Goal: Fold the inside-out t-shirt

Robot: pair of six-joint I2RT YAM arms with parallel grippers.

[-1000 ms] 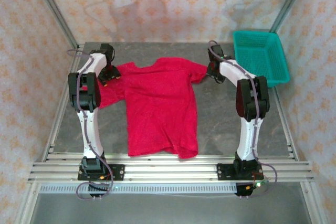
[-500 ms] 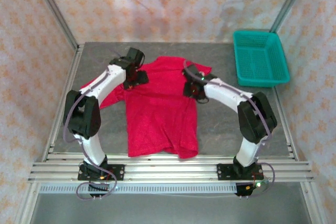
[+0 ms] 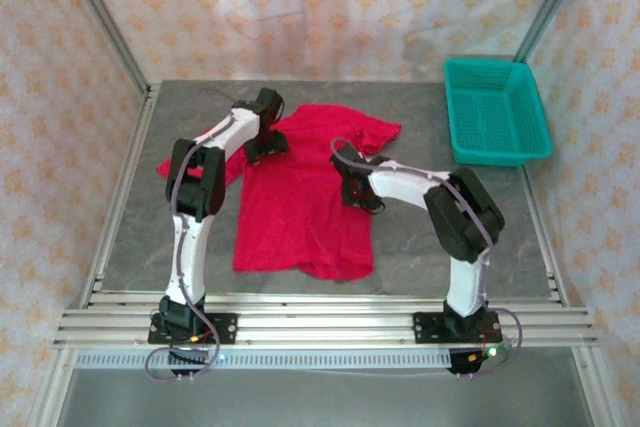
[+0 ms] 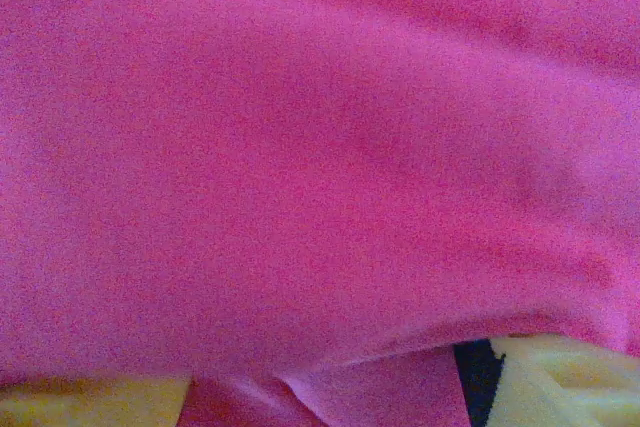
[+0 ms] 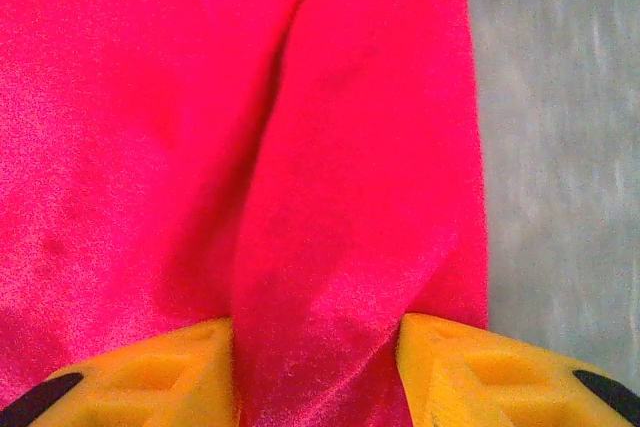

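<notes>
The t-shirt [image 3: 300, 217] is lying spread on the table [image 3: 410, 247], under both grippers. The left gripper [image 3: 266, 147] is resting on the shirt's far left shoulder, its fingers [image 4: 560, 382] standing wide apart with cloth draping across in front of them. The right gripper [image 3: 355, 192] is standing part open astride a raised fold at the shirt's right edge, cloth filling the gap between its fingers [image 5: 130, 372]. The basket [image 3: 500, 156] is sitting well apart, beyond the right gripper and to its right, its teal mesh floor showing.
</notes>
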